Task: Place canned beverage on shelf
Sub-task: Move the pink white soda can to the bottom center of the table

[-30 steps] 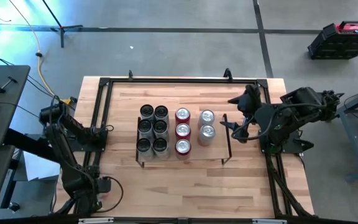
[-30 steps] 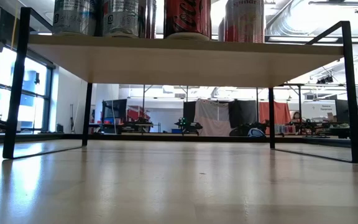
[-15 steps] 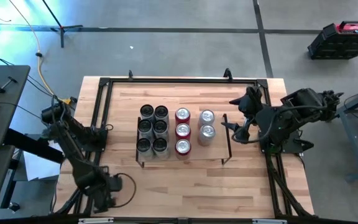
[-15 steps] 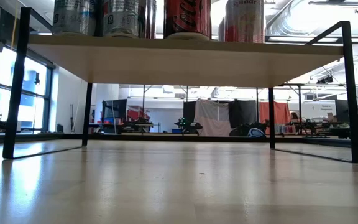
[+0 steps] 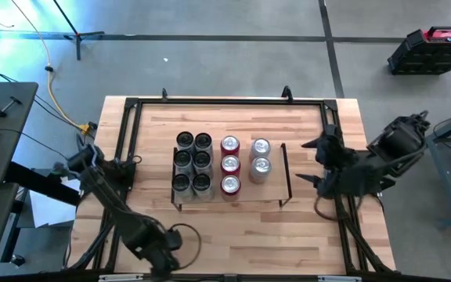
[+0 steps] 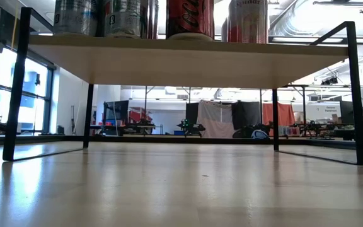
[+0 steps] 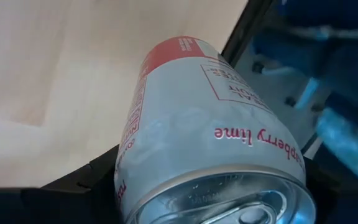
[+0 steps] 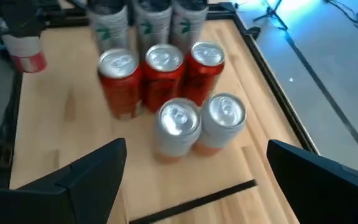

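Around my counter (image 5: 241, 227) I see a gray floor (image 5: 210, 63) with dark lines. A yellow cable (image 5: 51, 78) lies on it. Far off there are big windows (image 6: 43, 94), a gray curtain (image 6: 214, 120), and ceiling lights (image 6: 336, 4).

The left arm swings along the table's near-left edge: a second ago it is folded by the left rail, now it stretches toward the front, and the left gripper (image 5: 165, 257) sits low near the front rail, well clear of the shelf (image 5: 230, 197). Its fingers close in from their widest onto a raspberry lime can (image 7: 210, 140), which fills the left wrist view. The right gripper (image 5: 317, 163) pulls back from the shelf's right wire end frame toward the table's right rail, and the right arm behind it shifts outward.
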